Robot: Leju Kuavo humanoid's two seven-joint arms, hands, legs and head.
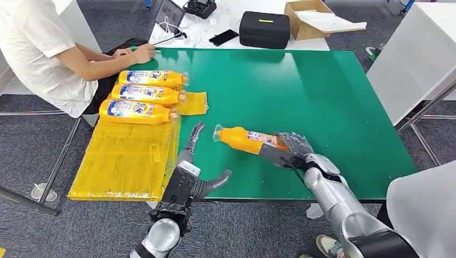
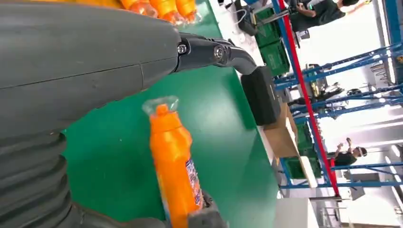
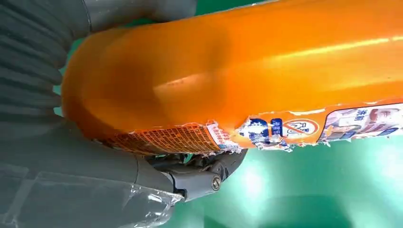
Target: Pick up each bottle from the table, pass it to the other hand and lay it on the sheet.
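Head view: right hand [image 1: 290,149] grips an orange bottle [image 1: 244,139] above the table [image 1: 301,91].

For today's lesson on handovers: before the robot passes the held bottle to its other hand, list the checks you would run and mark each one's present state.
1. Right hand grips the orange bottle at its base: ok.
2. Left hand open, fingers apart, holding nothing: ok.
3. Bottle's capped end points toward the left hand: ok.
4. Left hand touching the bottle: not ok, a gap remains.
5. Yellow sheet has bare room below the three laid bottles: ok.
6. Grip firmness: cannot tell.
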